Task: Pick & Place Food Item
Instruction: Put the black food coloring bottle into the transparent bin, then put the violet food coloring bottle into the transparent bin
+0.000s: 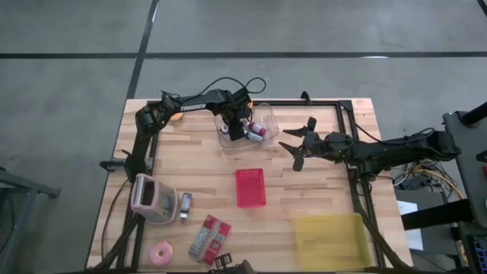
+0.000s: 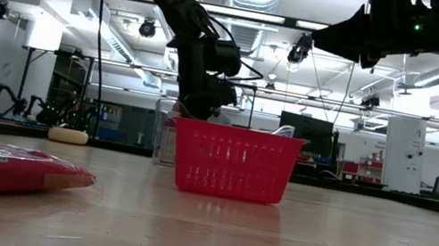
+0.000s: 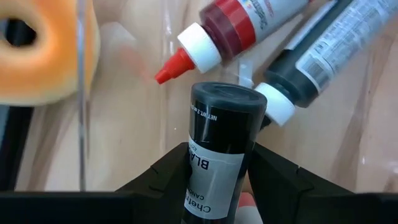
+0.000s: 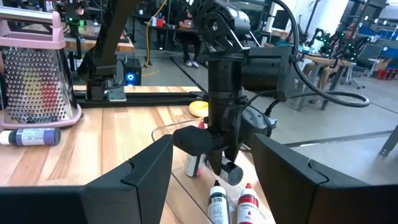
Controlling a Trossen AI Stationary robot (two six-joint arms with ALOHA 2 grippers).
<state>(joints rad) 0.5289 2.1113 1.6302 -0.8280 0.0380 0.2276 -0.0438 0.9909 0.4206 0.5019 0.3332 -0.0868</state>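
A clear plastic container [image 1: 268, 119] stands at the table's far middle, with a red-capped tube [image 3: 236, 25] and a white-capped black tube [image 3: 323, 50] lying in it. My left gripper [image 3: 217, 155] reaches down into it from above, shut on a black bottle [image 3: 224, 118] with its flat black base showing. An orange ring-shaped piece [image 3: 43, 56] lies just outside the container wall. My right gripper [image 1: 298, 144] hovers open, right of the container, holding nothing. A red basket [image 1: 250, 187] stands on the table's middle. My left gripper pinches the black bottle's labelled body [image 3: 205, 163] between its two fingers [image 3: 177, 163], coming from above and pointing steeply down. The bottle runs along the fingers, its flat base facing up toward the wrist camera. Whether it touches the floor I cannot tell.
A pink-framed grater [image 1: 152, 199] and a small bottle [image 1: 185, 205] lie at the near left, with a pink tape roll [image 1: 161, 253] and a red packet [image 1: 211, 237] by the near edge. A yellow sheet-like thing [image 1: 331, 240] lies near right.
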